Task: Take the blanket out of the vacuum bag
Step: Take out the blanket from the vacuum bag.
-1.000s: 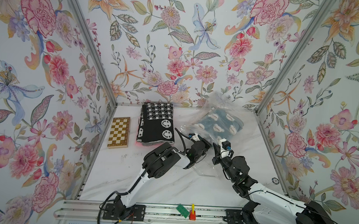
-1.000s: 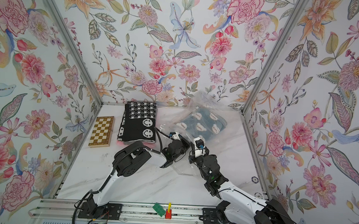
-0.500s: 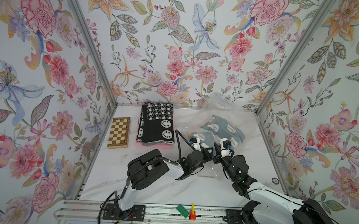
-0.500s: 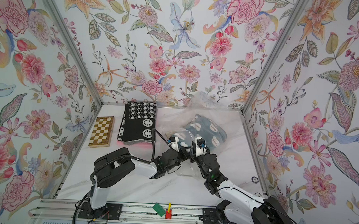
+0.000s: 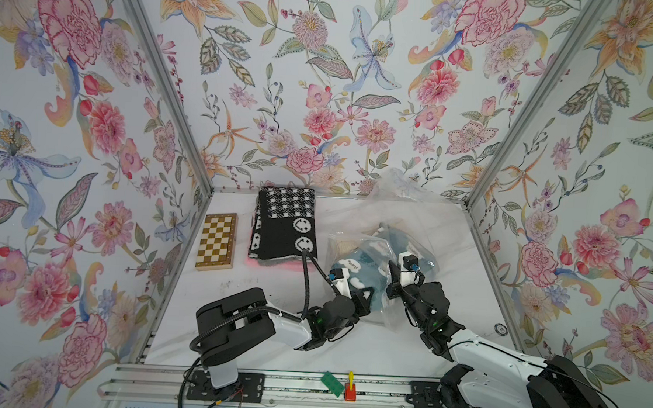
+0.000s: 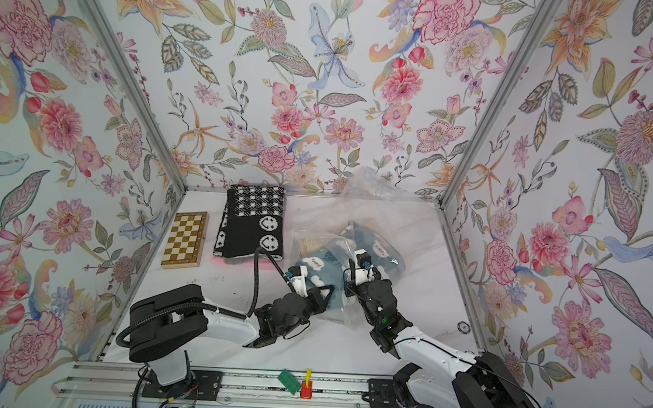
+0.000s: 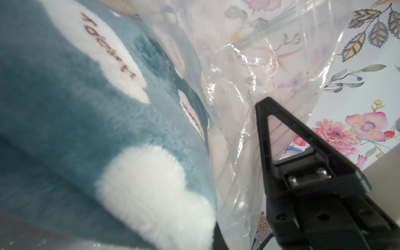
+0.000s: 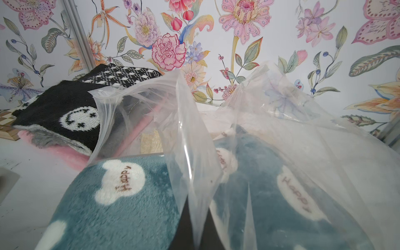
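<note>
The blanket (image 5: 354,269) (image 6: 313,273) is teal plush with white clouds. It lies partly out of the clear crinkly vacuum bag (image 5: 403,201) (image 6: 378,205) at the back right. In the right wrist view its bare end (image 8: 121,207) shows beside the film-covered part. My left gripper (image 5: 367,292) (image 6: 325,289) is open at the blanket's near edge. In the left wrist view only one finger (image 7: 292,173) shows beside the fleece. My right gripper (image 5: 393,273) (image 6: 348,277) (image 8: 195,236) is shut on a fold of the bag's film.
A folded black-and-white smiley blanket (image 5: 285,226) lies on a pink one at the back, just left of the bag's mouth. A wooden chessboard (image 5: 216,240) sits by the left wall. A small round token (image 5: 500,328) lies near the right wall.
My left arm has drawn back toward the front, and the teal blanket has slid further out of the bag with it. My right gripper has stayed about where it was, holding the film.
</note>
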### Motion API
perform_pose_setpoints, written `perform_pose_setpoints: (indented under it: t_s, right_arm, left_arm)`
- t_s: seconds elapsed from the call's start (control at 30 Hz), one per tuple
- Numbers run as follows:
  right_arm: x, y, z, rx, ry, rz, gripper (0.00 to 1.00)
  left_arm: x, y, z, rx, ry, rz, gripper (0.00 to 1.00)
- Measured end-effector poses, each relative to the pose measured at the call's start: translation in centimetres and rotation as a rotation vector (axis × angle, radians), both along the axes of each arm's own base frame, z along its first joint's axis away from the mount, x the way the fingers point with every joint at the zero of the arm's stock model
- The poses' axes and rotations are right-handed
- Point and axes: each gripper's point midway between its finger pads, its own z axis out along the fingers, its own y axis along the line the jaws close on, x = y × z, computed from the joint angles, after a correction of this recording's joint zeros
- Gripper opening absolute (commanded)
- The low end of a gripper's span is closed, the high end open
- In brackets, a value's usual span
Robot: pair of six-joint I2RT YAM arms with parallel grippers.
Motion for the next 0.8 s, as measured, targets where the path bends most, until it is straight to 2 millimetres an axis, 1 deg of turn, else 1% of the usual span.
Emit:
perform_pose_setpoints:
  t_s: [0.03, 0.07, 0.17, 0.23, 0.3, 0.4, 0.5, 0.57, 0.67, 0.8]
  right_arm:
    - [0.0, 0.0, 0.0, 0.000, 0.000, 0.000, 0.00]
    - [0.0, 0.0, 0.0, 0.000, 0.001, 0.000, 0.00]
    - [0.0, 0.0, 0.0, 0.000, 0.000, -0.001, 0.00]
    - [0.0, 0.0, 0.0, -0.001, 0.000, -0.003, 0.00]
    - [0.0, 0.0, 0.0, -0.001, 0.000, -0.003, 0.00]
    - [0.0, -0.1, 0.0, -0.001, 0.000, -0.003, 0.00]
    - [0.0, -0.1, 0.1, 0.001, -0.002, -0.003, 0.00]
    - [0.0, -0.1, 0.1, 0.002, -0.003, -0.003, 0.00]
    - [0.0, -0.1, 0.2, 0.002, -0.004, -0.003, 0.00]
    - [-0.1, -0.2, 0.3, 0.002, -0.006, -0.005, 0.00]
  left_arm:
    - [-0.1, 0.6, -0.7, 0.002, 0.007, 0.011, 0.20]
    - [-0.1, 1.0, -1.2, 0.002, 0.010, 0.020, 0.23]
    - [0.2, 1.4, -2.3, -0.011, 0.014, 0.038, 0.38]
    - [0.6, 1.4, -2.2, -0.037, 0.010, 0.045, 0.46]
    - [1.2, 1.5, -1.8, -0.065, 0.008, 0.057, 0.50]
    - [2.4, 1.9, -1.6, -0.105, 0.011, 0.088, 0.51]
    - [3.4, 2.1, -2.0, -0.131, 0.019, 0.102, 0.46]
    - [4.0, 1.8, -2.3, -0.140, 0.022, 0.101, 0.43]
    - [5.1, 0.7, -2.1, -0.158, 0.020, 0.080, 0.41]
    - [5.9, -2.1, -0.5, -0.205, 0.004, 0.026, 0.40]
